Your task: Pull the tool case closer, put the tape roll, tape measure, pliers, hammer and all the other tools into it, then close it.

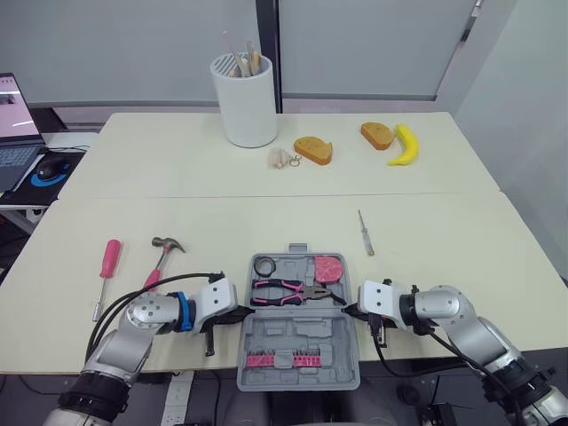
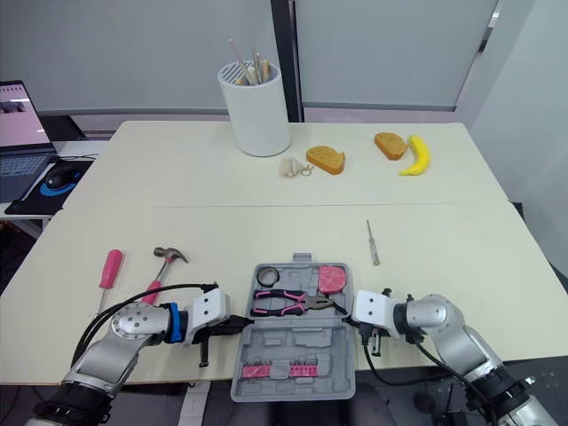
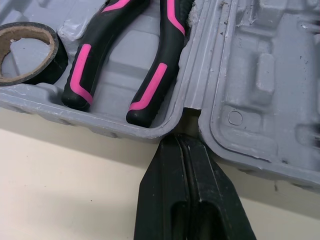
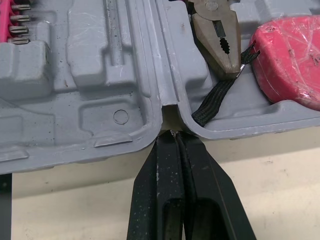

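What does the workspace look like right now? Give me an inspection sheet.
Surface: cream table, mostly bare.
Job's things: tool case open at the near edge, holding tape roll, pliers and tape measure; hammer and pink screwdriver lie left of it, slim screwdriver beyond to the right.
Clutter: white utensil holder, bread slices, banana at the far side.
Claws: left claw and right claw both shut, tips at the case's hinge gaps.
Cables: black cable loops off the left arm.
Surroundings: laptop and mouse on a side desk, left.
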Motion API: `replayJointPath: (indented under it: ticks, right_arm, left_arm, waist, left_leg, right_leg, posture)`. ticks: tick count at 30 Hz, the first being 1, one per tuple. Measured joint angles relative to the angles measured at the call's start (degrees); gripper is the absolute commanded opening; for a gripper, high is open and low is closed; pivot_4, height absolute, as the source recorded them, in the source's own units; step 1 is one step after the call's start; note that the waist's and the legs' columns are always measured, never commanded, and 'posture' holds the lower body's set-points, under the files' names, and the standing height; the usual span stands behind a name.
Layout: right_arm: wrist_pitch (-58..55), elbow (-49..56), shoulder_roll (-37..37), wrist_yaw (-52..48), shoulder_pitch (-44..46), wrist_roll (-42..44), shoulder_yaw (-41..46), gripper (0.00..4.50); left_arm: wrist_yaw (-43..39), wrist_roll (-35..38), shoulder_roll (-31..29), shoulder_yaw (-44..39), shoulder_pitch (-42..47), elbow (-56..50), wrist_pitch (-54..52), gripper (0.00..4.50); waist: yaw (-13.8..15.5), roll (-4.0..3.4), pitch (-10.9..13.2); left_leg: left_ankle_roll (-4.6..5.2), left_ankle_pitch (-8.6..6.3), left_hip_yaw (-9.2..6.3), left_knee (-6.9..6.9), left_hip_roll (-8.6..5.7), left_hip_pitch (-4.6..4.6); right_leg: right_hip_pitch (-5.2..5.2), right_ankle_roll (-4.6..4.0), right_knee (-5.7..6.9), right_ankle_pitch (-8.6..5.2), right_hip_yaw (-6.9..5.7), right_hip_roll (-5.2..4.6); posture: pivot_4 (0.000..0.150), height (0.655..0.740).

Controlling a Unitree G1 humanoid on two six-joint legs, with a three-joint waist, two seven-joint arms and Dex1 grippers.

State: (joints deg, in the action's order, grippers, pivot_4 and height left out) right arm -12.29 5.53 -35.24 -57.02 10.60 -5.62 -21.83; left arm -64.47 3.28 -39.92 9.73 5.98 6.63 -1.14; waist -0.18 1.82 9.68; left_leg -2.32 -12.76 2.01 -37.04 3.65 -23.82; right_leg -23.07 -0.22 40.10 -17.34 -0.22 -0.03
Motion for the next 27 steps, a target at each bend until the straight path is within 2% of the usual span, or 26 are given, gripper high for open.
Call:
replayJointPath:
  ticks: [10,27]
  right_arm:
    - [-1.20,-3.89,2.36,1.34,3.54,-0.47,0.33,0.00]
    - [-1.38,-10.94,5.99,3.57,9.52,-2.31,0.29,0.00]
  left_arm:
    - [0.12,-1.52,1.37,0.17,4.17,3.21,-0.84,0.02]
    - [2.76,-5.87,3.47,1.01,13.16,14.21,5.04,0.02]
  waist:
    - [0.00,0.00,0.00]
    - [-0.02,0.00,0.00]
  left_leg:
    - [0.00,0.00,0.01,-0.01,0.00,-0.01]
    - [0.00,0.01,0.03,-0.03,0.00,0.00]
  right_leg:
    - [0.00,-0.01,0.02,0.00,-0.03,0.02]
    - [-0.01,-0.01,0.10,0.01,-0.10,0.02]
  posture:
    - [0.150,0.7337]
    - [0.150,0.7337]
